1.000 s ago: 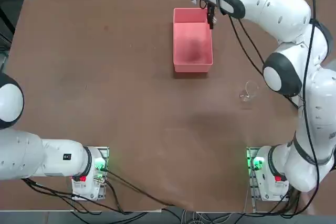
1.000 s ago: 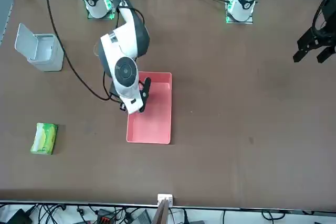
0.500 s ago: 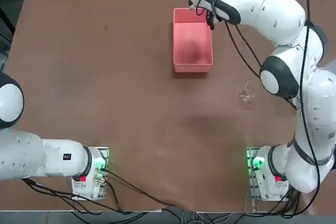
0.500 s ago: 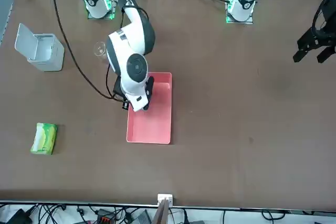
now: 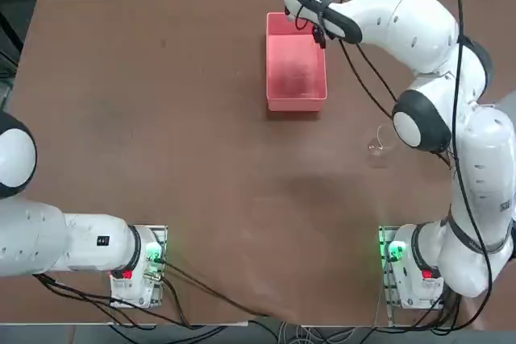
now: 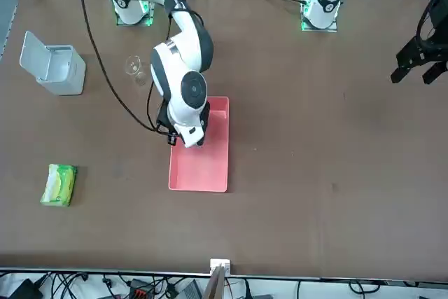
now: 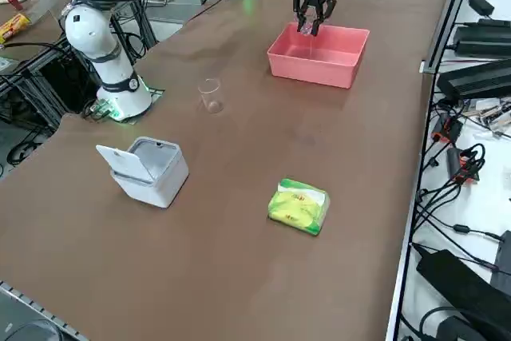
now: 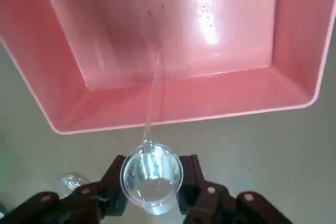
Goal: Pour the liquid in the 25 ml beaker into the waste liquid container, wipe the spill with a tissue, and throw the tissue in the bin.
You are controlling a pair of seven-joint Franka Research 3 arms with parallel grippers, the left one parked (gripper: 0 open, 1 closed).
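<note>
25 ml beaker [image 8: 151, 177] sat clamped between the right gripper [image 8: 152, 182] fingers [image 8: 197, 179], tipped over a long side of the waste liquid container [image 8: 173, 114], a thin clear stream running from its lip onto the pink floor. That stream showed in the wrist view and faintly in the side view. In the top view the beaker was hidden under the white wrist, and the right gripper [image 5: 319, 31] showed only as dark fingers at the tray's far right corner. In the front view the right gripper [image 6: 189, 134] was mostly covered by the arm, over the waste liquid container [image 6: 210, 166]. Side view showed the right gripper [image 7: 310, 17] pointing down above the tray's rim [image 7: 307, 65], beaker barely a glint.

Larger glass beaker [image 7: 210, 95] stood well apart on the brown table [image 5: 161, 118]. The bin [image 7: 148, 169], lid up, and the yellow-green tissue pack [image 7: 299, 206] showed only in the front and side views. No tissue could be made out sticking from the pack. Cables and power bricks [image 7: 471, 77] lay beyond the table edge.
</note>
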